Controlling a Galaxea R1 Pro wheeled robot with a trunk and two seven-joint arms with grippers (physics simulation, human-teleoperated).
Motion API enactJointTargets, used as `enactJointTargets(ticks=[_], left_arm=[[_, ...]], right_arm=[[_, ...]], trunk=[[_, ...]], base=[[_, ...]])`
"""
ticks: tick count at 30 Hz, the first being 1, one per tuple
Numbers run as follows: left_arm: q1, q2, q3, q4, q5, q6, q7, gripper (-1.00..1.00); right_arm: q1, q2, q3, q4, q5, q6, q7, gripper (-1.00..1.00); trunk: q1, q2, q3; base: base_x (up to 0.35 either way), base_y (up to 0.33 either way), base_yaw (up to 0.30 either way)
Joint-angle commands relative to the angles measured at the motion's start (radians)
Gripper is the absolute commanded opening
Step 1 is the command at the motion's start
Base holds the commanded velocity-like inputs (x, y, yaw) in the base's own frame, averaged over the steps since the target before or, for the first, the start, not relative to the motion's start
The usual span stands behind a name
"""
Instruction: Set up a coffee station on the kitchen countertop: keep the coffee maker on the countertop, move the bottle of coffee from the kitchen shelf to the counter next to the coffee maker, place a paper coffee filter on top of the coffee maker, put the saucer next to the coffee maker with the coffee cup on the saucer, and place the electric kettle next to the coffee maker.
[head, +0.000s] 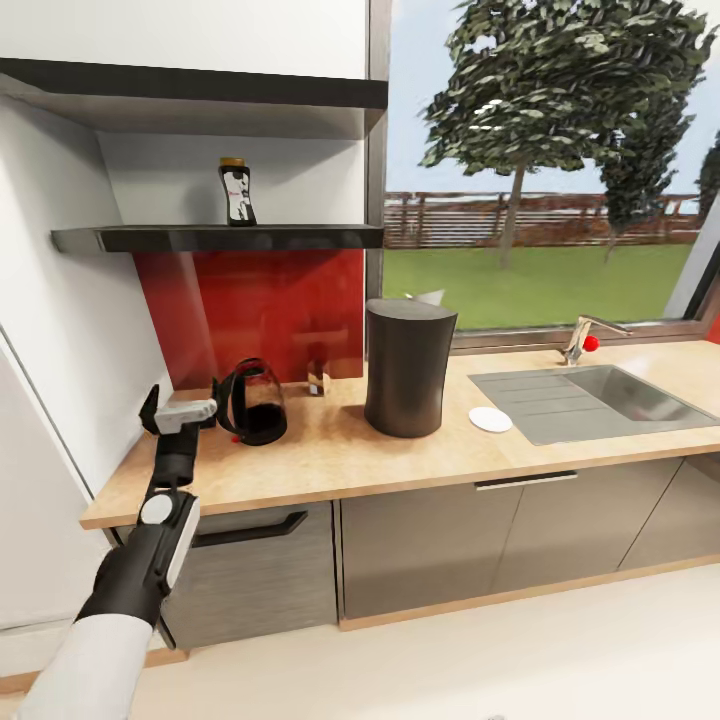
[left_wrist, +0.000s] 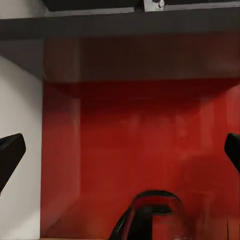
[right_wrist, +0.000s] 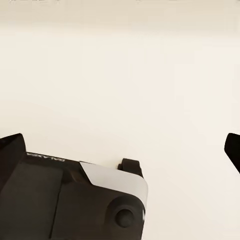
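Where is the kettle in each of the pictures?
Head view: the electric kettle stands on the countertop at the left, just right of the left tool, in front of the red backsplash.
Left wrist view: its dark top rises at the lower edge, between the open fingers.
Right wrist view: pale floor, no kettle.
Shared landmark: the red backsplash behind the kettle.

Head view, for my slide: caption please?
Open left gripper raised beside the kettle; coffee bottle on the shelf.
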Motion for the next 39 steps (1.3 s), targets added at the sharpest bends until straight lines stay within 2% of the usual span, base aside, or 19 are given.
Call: enactJointTargets(ticks=[1,7,11,13,14,17,18,23,24,26,27,29,31,32,34,37,39], left_arm=[[-0.020,-0.001,-0.001,-0.016,-0.009,0.028,0.008,1.00],[-0.069,-0.010,-0.018,-0.126,-0.009,0.169,0.002,1.00],[-0.093,-0.011,-0.051,-0.203,-0.007,0.278,0.004,1.00],[-0.103,-0.012,-0.060,-0.223,-0.007,0.306,0.004,1.00],[-0.114,-0.012,-0.067,-0.237,-0.008,0.323,0.006,1.00],[-0.178,-0.013,-0.080,-0.267,-0.008,0.408,0.002,1.00],[-0.190,-0.012,-0.083,-0.271,-0.008,0.428,0.002,1.00],[-0.313,-0.015,-0.108,-0.327,-0.008,0.621,-0.002,1.00],[-0.328,-0.017,-0.109,-0.331,-0.007,0.638,-0.002,1.00],[-0.376,-0.030,-0.110,-0.337,-0.007,0.684,-0.003,1.00],[-0.427,-0.047,-0.111,-0.337,-0.008,0.724,-0.004,1.00],[-0.501,-0.073,-0.111,-0.302,-0.008,0.779,-0.004,1.00],[-0.563,-0.097,-0.112,-0.235,-0.010,0.797,-0.004,1.00],[-0.581,-0.101,-0.112,-0.214,-0.011,0.800,-0.004,1.00],[-0.661,-0.111,-0.112,-0.111,-0.012,0.806,-0.004,1.00],[-0.750,-0.115,-0.113,0.007,-0.012,0.807,-0.003,1.00],[-0.841,-0.118,-0.113,0.127,-0.012,0.808,-0.003,1.00]], right_arm=[[-0.001,0.000,-0.007,0.000,0.009,-0.001,-0.002,1.00],[0.006,-0.002,-0.007,0.003,0.011,0.005,-0.003,1.00],[0.058,-0.024,-0.007,0.003,0.010,0.036,-0.013,1.00],[0.082,-0.031,-0.007,0.003,0.010,0.063,-0.016,1.00],[0.112,-0.034,-0.007,0.003,0.010,0.091,-0.018,1.00],[0.156,-0.035,-0.007,0.003,0.010,0.122,-0.019,1.00],[0.160,-0.034,-0.007,0.003,0.010,0.123,-0.019,1.00],[0.178,-0.032,-0.008,0.002,0.009,0.127,-0.019,1.00],[0.179,-0.032,-0.008,0.002,0.008,0.127,-0.019,1.00],[0.180,-0.032,-0.008,0.001,0.008,0.127,-0.019,1.00],[0.181,-0.032,-0.009,0.001,0.008,0.126,-0.019,1.00],[0.182,-0.032,-0.009,0.001,0.007,0.123,-0.019,1.00],[0.182,-0.032,-0.009,0.001,0.007,0.122,-0.019,1.00],[0.182,-0.032,-0.009,0.001,0.006,0.122,-0.018,1.00],[0.182,-0.032,-0.009,0.001,0.006,0.121,-0.018,1.00],[0.182,-0.032,-0.010,0.001,0.005,0.121,-0.018,1.00],[0.183,-0.032,-0.010,0.002,0.005,0.121,-0.018,1.00]], trunk=[[0.001,-0.002,-0.002],[0.001,-0.002,-0.002],[0.001,-0.002,-0.002],[0.001,-0.002,-0.002],[0.001,-0.002,-0.002],[0.001,-0.002,-0.002],[0.001,-0.002,-0.002],[0.001,-0.002,-0.002],[0.001,-0.002,-0.002],[0.001,-0.002,-0.002],[0.001,-0.002,-0.002],[0.001,-0.002,-0.002],[0.001,-0.002,-0.002],[0.001,-0.002,-0.002],[0.001,-0.002,-0.002],[0.001,-0.002,-0.002],[0.001,-0.002,-0.002]], base=[[0.000,0.000,0.000],[0.000,0.000,0.000],[0.000,0.000,0.000],[0.000,0.000,0.000],[0.000,0.000,0.000],[0.000,0.000,0.000],[0.000,0.000,0.000],[0.000,0.000,0.000],[0.000,0.000,0.000],[0.000,0.000,0.000],[0.000,0.000,0.000],[0.000,0.000,0.000],[0.000,0.000,0.000],[0.000,0.000,0.000],[0.000,0.000,0.000],[0.000,0.000,0.000],[0.000,0.000,0.000]])
